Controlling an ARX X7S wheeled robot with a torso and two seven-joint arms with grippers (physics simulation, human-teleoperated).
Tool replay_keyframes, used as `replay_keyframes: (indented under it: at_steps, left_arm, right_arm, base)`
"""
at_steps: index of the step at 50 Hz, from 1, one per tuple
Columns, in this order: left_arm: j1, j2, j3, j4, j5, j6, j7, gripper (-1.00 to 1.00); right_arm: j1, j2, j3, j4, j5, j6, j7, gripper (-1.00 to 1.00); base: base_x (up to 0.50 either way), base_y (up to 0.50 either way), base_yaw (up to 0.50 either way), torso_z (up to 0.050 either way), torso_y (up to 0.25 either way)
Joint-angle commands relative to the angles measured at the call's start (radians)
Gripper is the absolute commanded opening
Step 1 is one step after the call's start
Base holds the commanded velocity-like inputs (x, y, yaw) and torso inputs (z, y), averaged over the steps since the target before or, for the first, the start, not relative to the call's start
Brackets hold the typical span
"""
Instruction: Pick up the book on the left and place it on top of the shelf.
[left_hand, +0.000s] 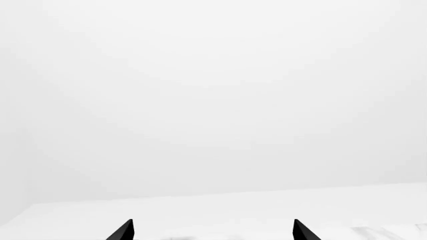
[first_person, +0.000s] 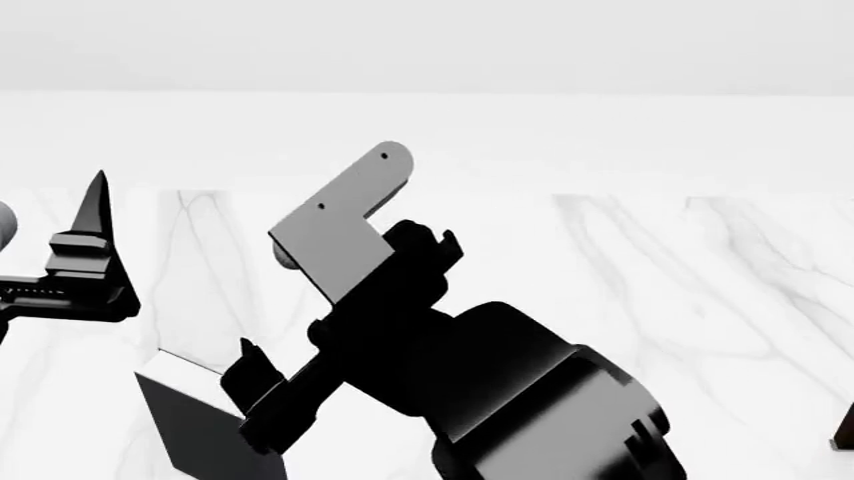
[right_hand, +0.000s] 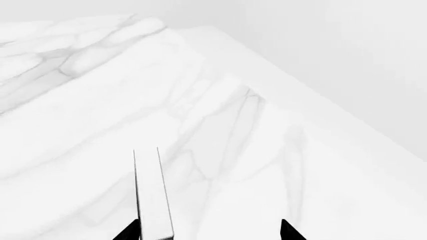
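The book (right_hand: 152, 200) stands on its edge on the table (first_person: 694, 280). In the right wrist view it shows as a narrow white strip of pages with a thin dark line of cover down each side. It sits inside the spread of the right gripper (right_hand: 209, 231), right against one fingertip (right_hand: 130, 231) and well apart from the other. The jaws are wide apart and not clamped on it. I cannot tell whether the near finger truly touches it.

In the head view the book (first_person: 200, 430) is a dark slab low down, just ahead of the right arm (first_person: 507, 390), which slants down toward it with a grey bracket (first_person: 340, 220) on top.

The left gripper (left_hand: 212, 232) is off to the side of the book and held higher. Its two black tips are spread with nothing between them, and it faces a plain white wall (left_hand: 213, 100) beyond the far edge of the marble top.
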Motion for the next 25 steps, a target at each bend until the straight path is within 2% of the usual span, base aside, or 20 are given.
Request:
replay_keyframes:
  at_steps: [1,25]
  left_arm:
    - [-0.001,0.010,-0.011,-0.020,0.019,0.014,0.000,1.00]
    - [0.002,0.003,-0.011,-0.031,0.009,0.029,-0.005,1.00]
  right_arm:
    - [0.001,-0.043,-0.074,0.088,-0.040,-0.053,-0.030,1.00]
    - [0.012,-0.096,-0.173,0.203,-0.073,-0.125,-0.041,1.00]
  base:
    - [0.00,0.00,0.00,0.000,0.000]
    - [0.00,0.00,0.00,0.000,0.000]
